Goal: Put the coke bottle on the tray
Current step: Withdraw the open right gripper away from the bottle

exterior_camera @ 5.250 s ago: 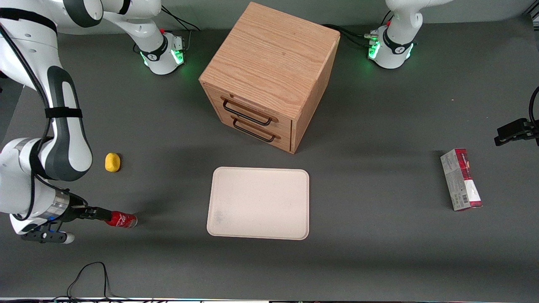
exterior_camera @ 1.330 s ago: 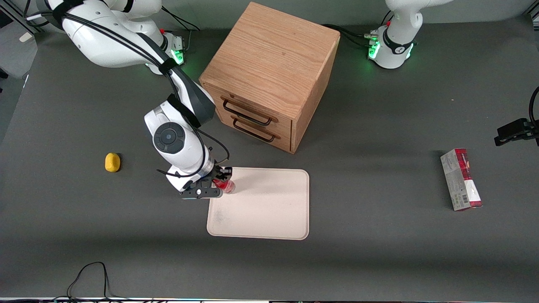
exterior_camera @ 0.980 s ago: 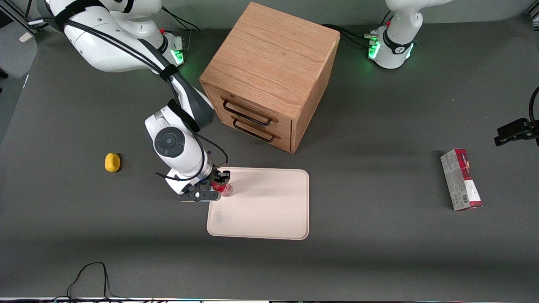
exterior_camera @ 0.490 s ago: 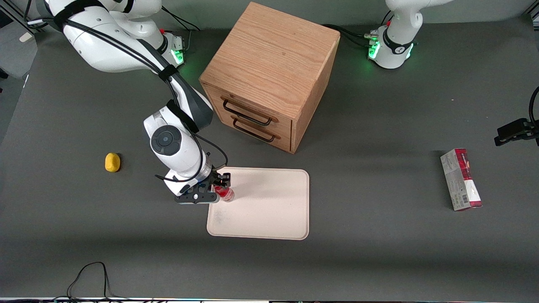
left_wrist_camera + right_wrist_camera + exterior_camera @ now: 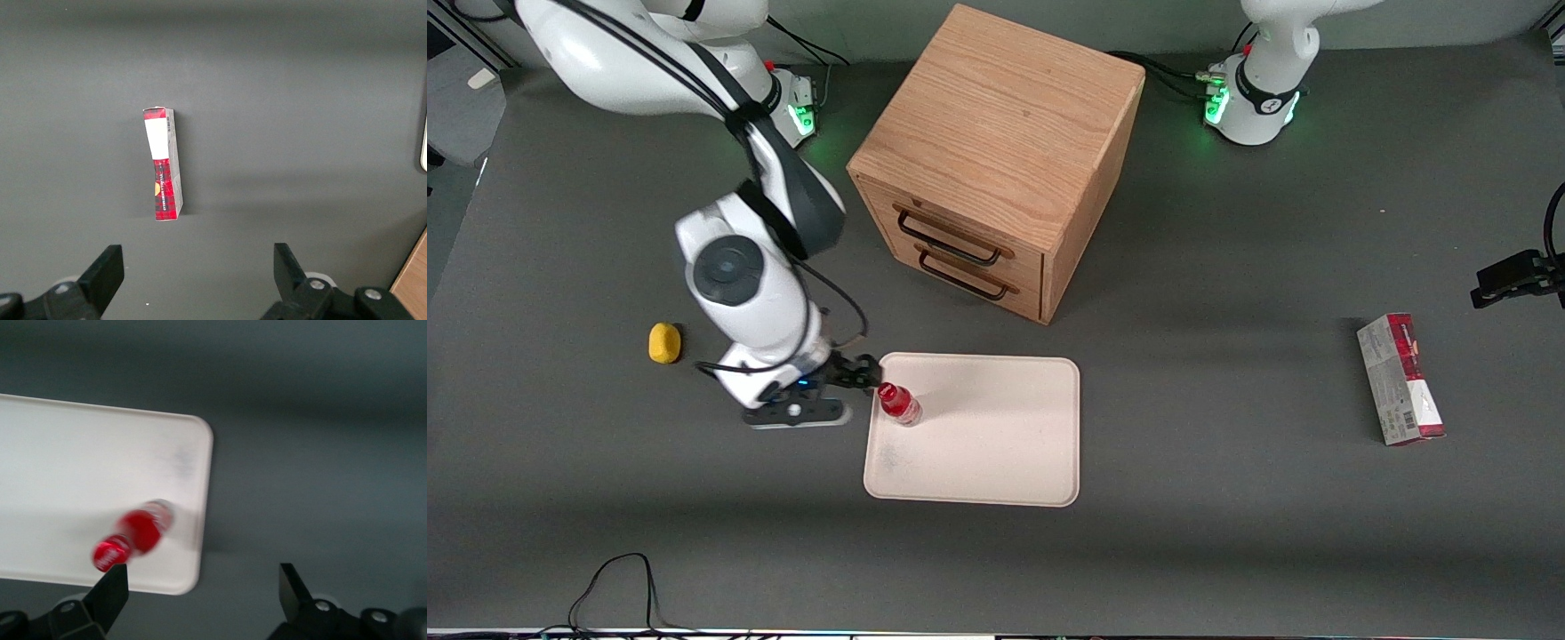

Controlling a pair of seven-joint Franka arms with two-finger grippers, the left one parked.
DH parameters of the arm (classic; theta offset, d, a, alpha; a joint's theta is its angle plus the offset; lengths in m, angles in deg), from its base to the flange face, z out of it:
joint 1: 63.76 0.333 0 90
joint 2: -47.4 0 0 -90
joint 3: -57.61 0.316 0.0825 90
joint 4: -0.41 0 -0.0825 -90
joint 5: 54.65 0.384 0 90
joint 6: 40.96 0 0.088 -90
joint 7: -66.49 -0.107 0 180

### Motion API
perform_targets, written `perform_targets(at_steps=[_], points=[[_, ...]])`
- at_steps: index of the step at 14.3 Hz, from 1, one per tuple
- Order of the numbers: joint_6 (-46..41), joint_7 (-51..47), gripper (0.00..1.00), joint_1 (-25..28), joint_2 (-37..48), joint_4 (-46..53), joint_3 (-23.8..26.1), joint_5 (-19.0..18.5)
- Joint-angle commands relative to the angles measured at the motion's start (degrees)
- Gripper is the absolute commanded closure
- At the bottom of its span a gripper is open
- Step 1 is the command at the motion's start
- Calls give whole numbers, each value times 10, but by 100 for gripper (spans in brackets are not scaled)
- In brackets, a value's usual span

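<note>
The coke bottle [image 5: 898,404] [image 5: 137,533] stands upright on the cream tray [image 5: 996,444] [image 5: 60,467], near the tray's corner nearest the working arm's end and the wooden cabinet. My gripper [image 5: 860,372] [image 5: 202,583] hangs open just off that corner of the tray, above the table, apart from the bottle. Nothing is between its fingers; one fingertip [image 5: 115,582] shows close to the bottle's red cap.
A wooden two-drawer cabinet [image 5: 996,160] stands farther from the front camera than the tray. A yellow lump [image 5: 664,342] lies toward the working arm's end. A red-and-grey carton [image 5: 1400,378] [image 5: 163,163] lies toward the parked arm's end.
My gripper carried the bottle from the table to the tray, let it go and drew back off the tray toward the working arm's end. The bottle now stands free on the tray.
</note>
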Motion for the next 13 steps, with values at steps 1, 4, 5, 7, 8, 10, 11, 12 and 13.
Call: perform_targets(at_steps=[1, 4, 5, 7, 8, 10, 11, 12, 13], points=[[-77, 123, 0, -1, 99, -13, -70, 85], [-158, 230, 0, 0, 177, -16, -145, 131], [-176, 239, 0, 1, 197, -17, -169, 138], [-203, 260, 0, 1, 224, -19, -203, 156], [-215, 279, 0, 1, 234, -25, -217, 158], [-223, 294, 0, 0, 246, -29, -235, 162], [-223, 294, 0, -1, 249, -29, -238, 170], [-223, 293, 0, -2, 249, -29, -238, 174], [-223, 293, 0, -3, 249, -29, -239, 174]])
